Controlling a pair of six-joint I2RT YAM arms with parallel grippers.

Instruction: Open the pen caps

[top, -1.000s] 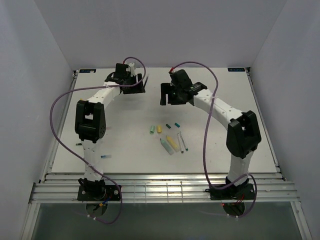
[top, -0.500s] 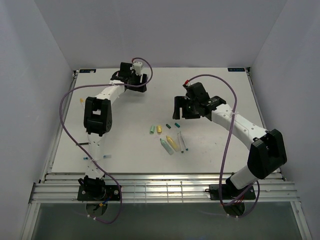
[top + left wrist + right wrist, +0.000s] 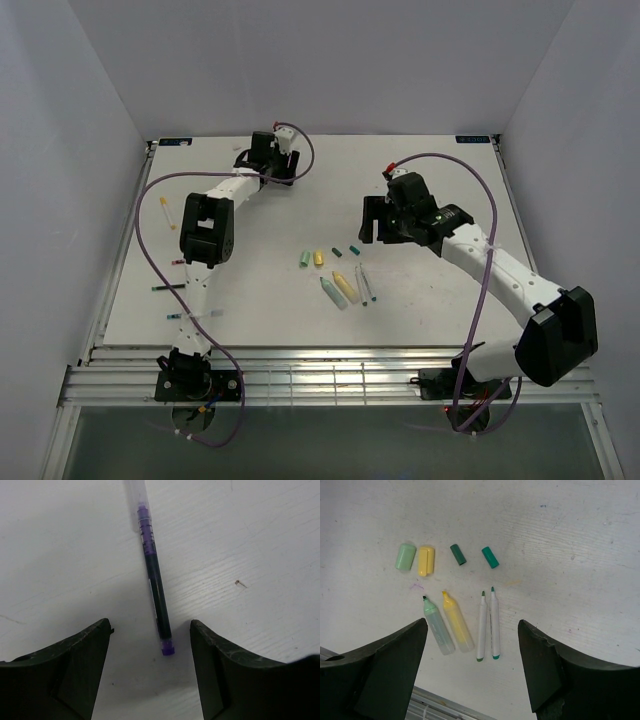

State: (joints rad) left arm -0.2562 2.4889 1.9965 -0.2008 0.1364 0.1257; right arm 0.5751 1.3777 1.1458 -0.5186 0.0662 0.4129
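Four pen caps lie in a row: pale green (image 3: 405,556), yellow (image 3: 425,560), dark green (image 3: 458,554) and teal (image 3: 490,557). Below them lie an uncapped green highlighter (image 3: 437,630), a yellow highlighter (image 3: 457,625) and two thin white pens (image 3: 488,625) with green tips. My right gripper (image 3: 472,625) is open and empty above them. It sits right of the caps in the top view (image 3: 372,225). My left gripper (image 3: 149,630) is open over a purple pen (image 3: 155,585) with a clear cap (image 3: 136,500), at the table's back (image 3: 272,168).
Several capped pens lie along the left edge of the table: a yellow one (image 3: 165,212), a dark one (image 3: 168,287) and a blue one (image 3: 185,316). The row of caps (image 3: 328,255) and the uncapped pens (image 3: 348,288) are at the table's middle.
My right arm has stretched out to the right and its gripper has moved right and nearer. My left arm's elbow has swung right, and its gripper has shifted slightly right at the back.
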